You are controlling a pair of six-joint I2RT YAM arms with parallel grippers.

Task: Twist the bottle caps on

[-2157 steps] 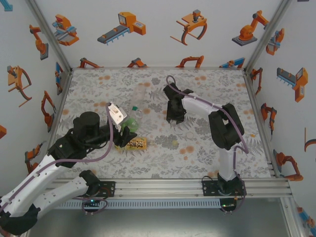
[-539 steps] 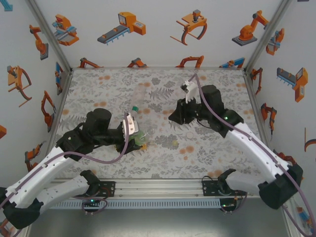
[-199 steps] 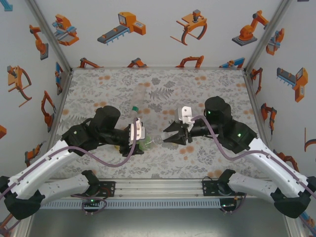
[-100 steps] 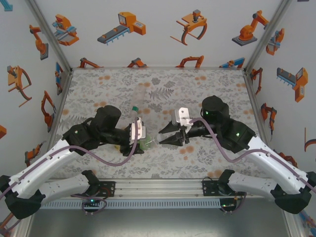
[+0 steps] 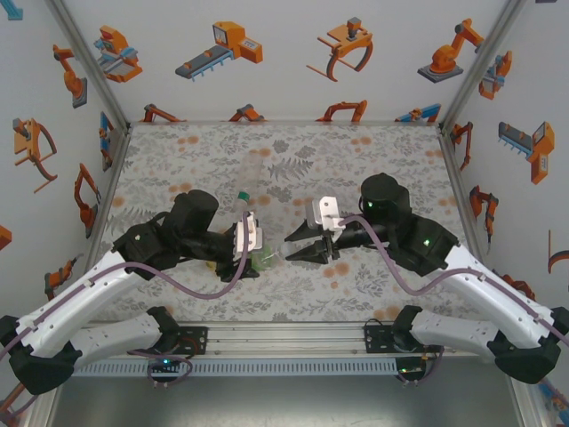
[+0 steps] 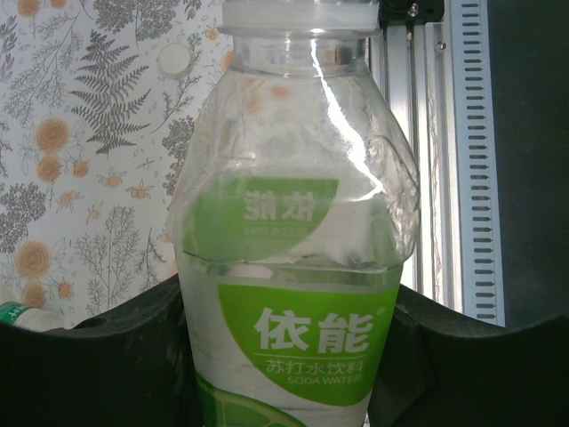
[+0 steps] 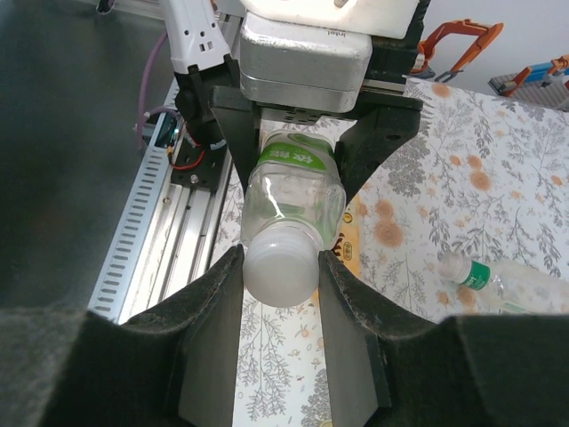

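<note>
Left gripper [image 5: 252, 253]: we see it clamped on the body of the green-label bottle [image 6: 293, 267], held level with its neck towards the right arm.
Right gripper [image 5: 287, 250]: its fingers [image 7: 213, 311] sit close on either side of the white cap [image 7: 280, 267] on that bottle's neck; we cannot tell whether they press.
Table [image 5: 373, 160]: a clear bottle with a green band [image 7: 520, 286] lies there, and so does a loose cap [image 6: 174, 59].

Left arm [image 5: 98, 285] reaches right and right arm [image 5: 471, 276] reaches left, both wrists raised and roughly horizontal, tips facing. Left pincer [image 5: 255, 253] is clamped on the green-label bottle [image 6: 293, 267]. Right pincer [image 5: 296, 246] fingers [image 7: 209, 329] press both sides of the white cap [image 7: 280, 265].
</note>
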